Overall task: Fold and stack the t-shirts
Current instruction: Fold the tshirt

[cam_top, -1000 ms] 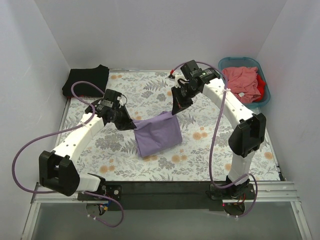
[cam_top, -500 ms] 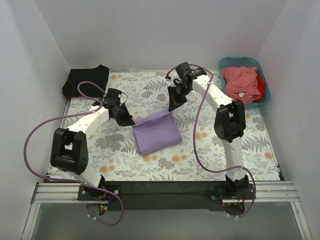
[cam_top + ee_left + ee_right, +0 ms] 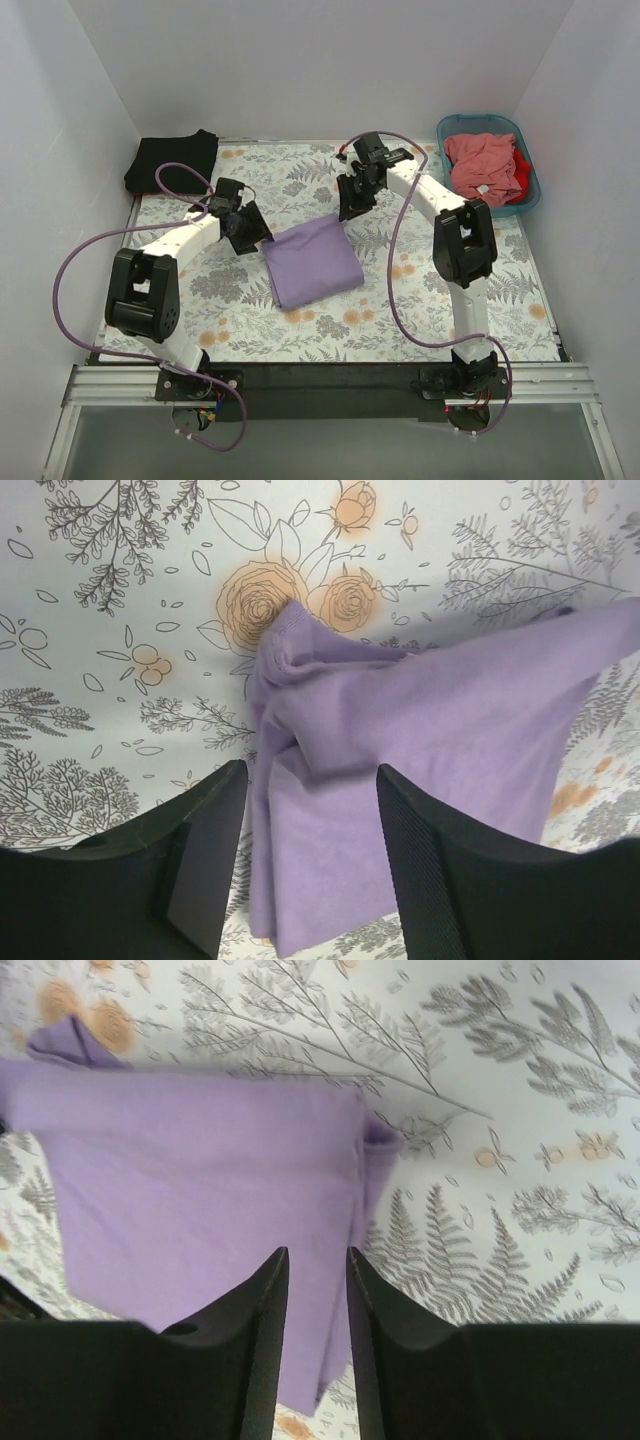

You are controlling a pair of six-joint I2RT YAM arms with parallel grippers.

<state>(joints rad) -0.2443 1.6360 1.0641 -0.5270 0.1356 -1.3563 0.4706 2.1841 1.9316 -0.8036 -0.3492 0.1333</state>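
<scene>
A lavender-purple t-shirt (image 3: 312, 262) lies folded in a rough rectangle on the floral table (image 3: 420, 300), near the middle. My left gripper (image 3: 256, 232) hovers at its far left corner; in the left wrist view it (image 3: 310, 772) stands open, with the purple cloth (image 3: 430, 720) lying loose below the jaws. At the far right corner my right gripper (image 3: 346, 207) is open too, by a narrower gap (image 3: 315, 1255), with the shirt (image 3: 190, 1200) showing through untouched. A black t-shirt (image 3: 172, 160) lies folded at the far left corner. Salmon-pink (image 3: 483, 165) and red (image 3: 521, 163) t-shirts are in the basket.
The teal plastic basket (image 3: 525, 203) stands at the far right corner of the table. White walls close in the table on the left, back and right. Purple cables loop from both arms over the near half.
Both grippers, shut on the purple shirt's far corners a second ago, have opened and let go. The lifted far edge is still dropping, so the shirt does not lie flat yet.
</scene>
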